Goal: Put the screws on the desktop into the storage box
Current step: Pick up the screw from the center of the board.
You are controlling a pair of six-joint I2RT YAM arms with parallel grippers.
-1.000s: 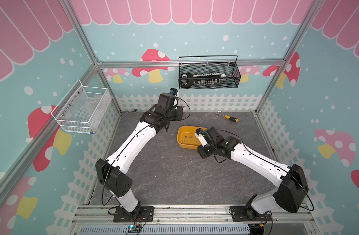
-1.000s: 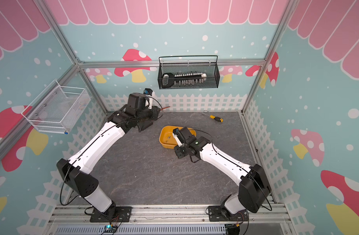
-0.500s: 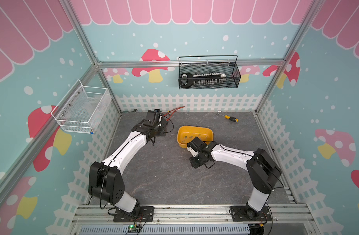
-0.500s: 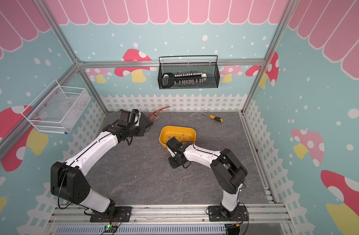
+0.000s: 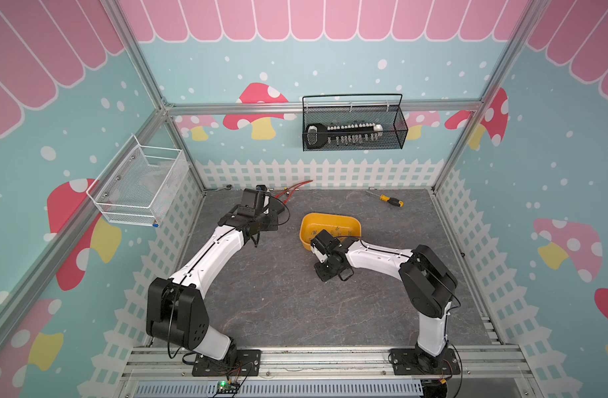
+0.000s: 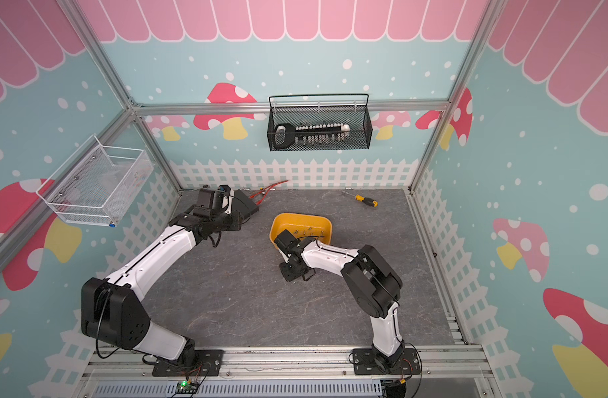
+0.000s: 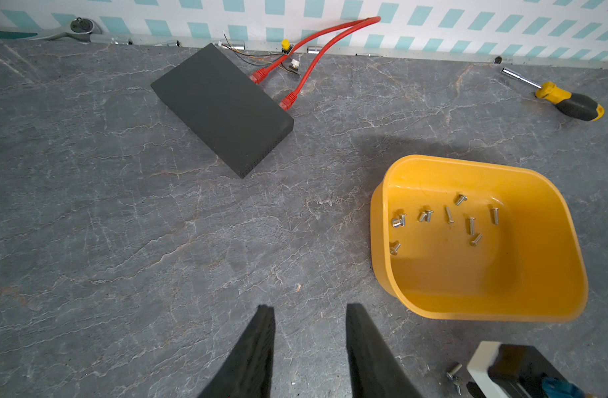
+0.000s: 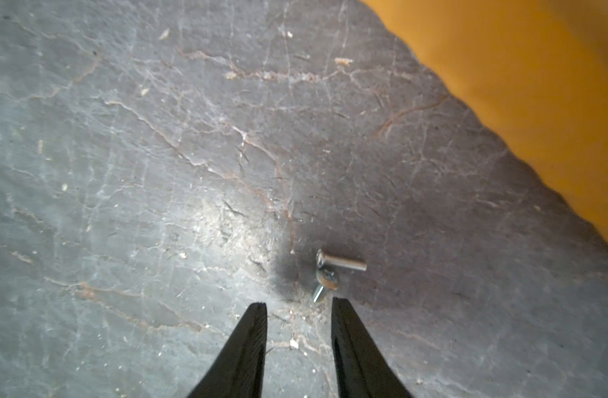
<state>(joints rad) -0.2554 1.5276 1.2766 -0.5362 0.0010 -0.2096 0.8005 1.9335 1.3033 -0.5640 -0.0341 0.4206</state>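
1. Two screws (image 8: 340, 262) lie on the surface (image 8: 158, 172) just outside the near wall of the tub (image 8: 537, 103), touching, one crossed over the other's head.
2. Right fingers (image 8: 340, 320) hang low over that spot, parted, with nothing between them. The pair sits just past one tip, not in line with the gap.
3. Picking up one of these loose screws looks like the step in hand. Slide sideways until a single screw is centred in the gap, drop straight to the surface, then close slowly across the threaded shank, not the round head.
4. Grabbing both together would probably flick one away. The screw farther from the tips, its shank lying free, seems the easier first pick.
5. Lift above the tub's rim before crossing it, and release low so nothing bounces out.
6. About ten screws lie scattered on the tub's floor, so little seems left to collect.
7. Left fingers (image 7: 356, 327) hover off the tub's left end, parted and empty, apart from it. They are best left out of the way.
8. Beyond the tub, a black box (image 7: 220, 106) with red cables (image 7: 316, 44) and a screwdriver (image 7: 571, 103) lie toward the back wall. None needs touching.
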